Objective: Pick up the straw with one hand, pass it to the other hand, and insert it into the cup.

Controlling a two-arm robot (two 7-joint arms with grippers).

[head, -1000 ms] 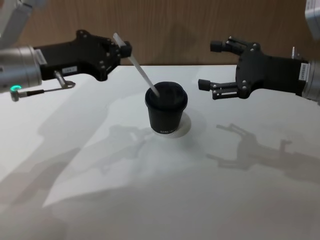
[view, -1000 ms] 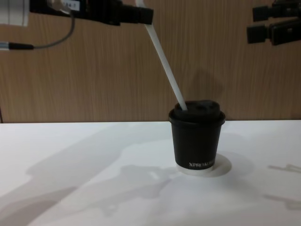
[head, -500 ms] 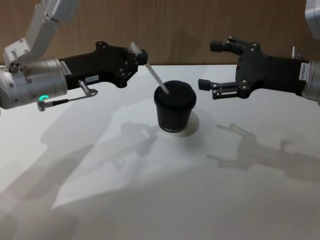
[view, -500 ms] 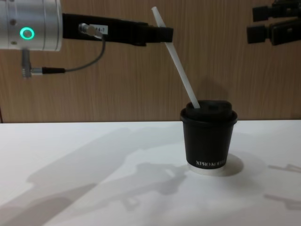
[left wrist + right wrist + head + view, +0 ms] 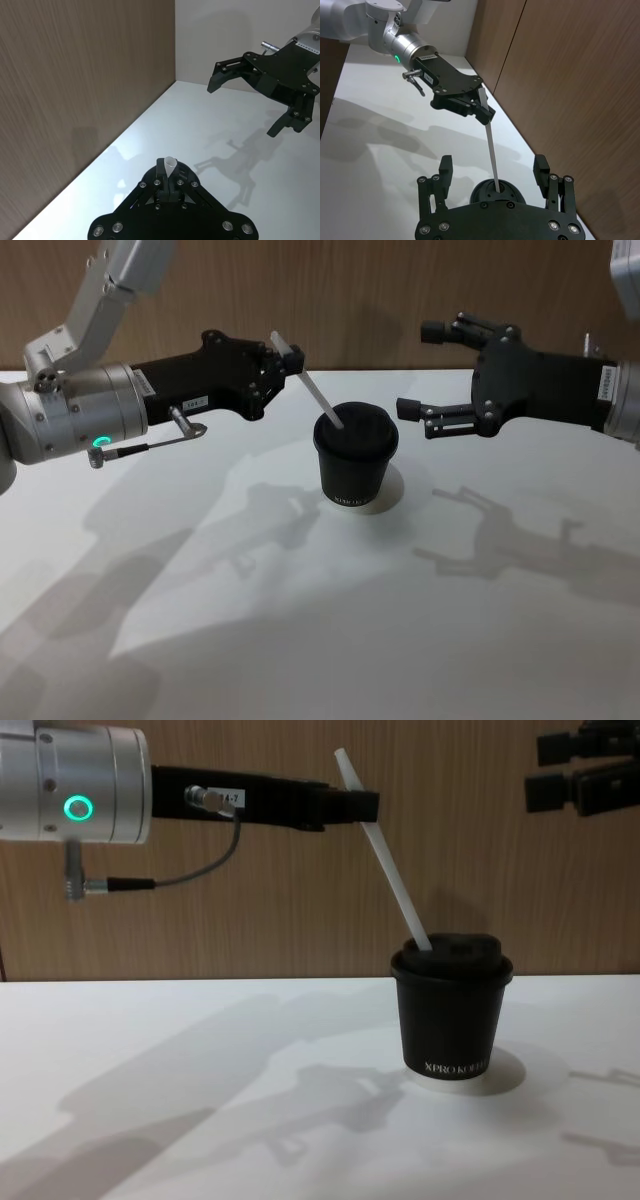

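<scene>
We are seeing the straw (image 5: 312, 398), a thin, straight white tube, leaning tilted with its lower end sitting in the lid of the cup (image 5: 355, 457) and its upper end sticking out just past the left gripper (image 5: 288, 358). That gripper's jaws are clamping together on the straw near its top; from the left wrist view the straw's open round end (image 5: 170, 162) is poking up between the blocky black fingers. The left gripper is matte black with a small white label, a smooth silver cylindrical wrist (image 5: 75, 785) with a green glowing ring, and a thin black cable (image 5: 170, 875) looping under it. The cup is a small black paper cup, tapered, with a domed black plastic lid, small white lettering and a white base rim (image 5: 458, 1078); it is standing upright on the worktop (image 5: 300, 640), a smooth matte white surface showing soft grey shadows of both arms. The right gripper (image 5: 425, 375) is hovering above the worktop to the right of the cup, well apart from the straw, with its plain black bolted jaws spread wide and gripping nothing. Behind the worktop we are seeing a brown wood-grain wall panel (image 5: 250, 910).
</scene>
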